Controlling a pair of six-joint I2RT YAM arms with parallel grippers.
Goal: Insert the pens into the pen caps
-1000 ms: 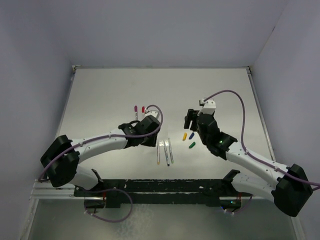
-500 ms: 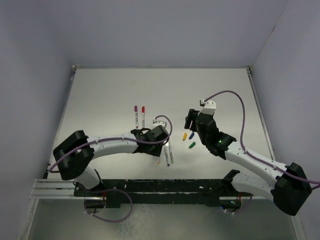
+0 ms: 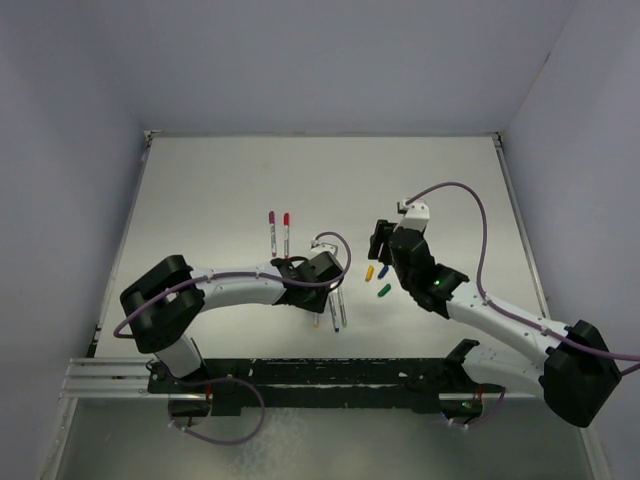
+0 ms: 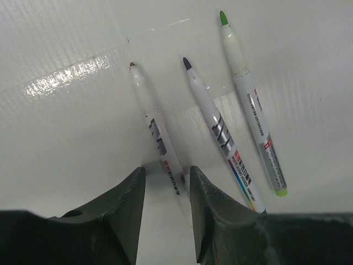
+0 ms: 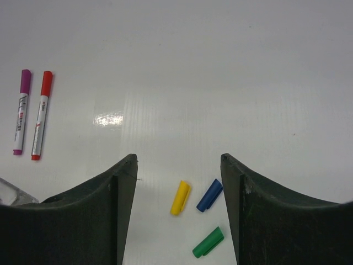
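Three uncapped pens lie side by side in the left wrist view: a yellow-tipped pen [image 4: 157, 132], a blue-tipped pen [image 4: 218, 130] and a green-tipped pen [image 4: 251, 99]. My left gripper [image 4: 165, 178] is open, low over the table, its jaws on either side of the yellow-tipped pen's rear end. From above it [image 3: 324, 292] sits over these pens [image 3: 337, 308]. My right gripper [image 5: 177, 159] is open and empty above the yellow cap [image 5: 180, 197], blue cap [image 5: 209, 195] and green cap [image 5: 208, 243].
A magenta-capped pen [image 3: 271, 230] and a red-capped pen [image 3: 286, 230] lie side by side behind the left gripper; they also show in the right wrist view [image 5: 21, 110]. The loose caps [image 3: 376, 277] lie between the two grippers. White walls surround the table [image 3: 200, 190].
My left gripper has moved right and nearer, away from the two capped pens, and now sits over the three uncapped pens. The right gripper has hardly moved.
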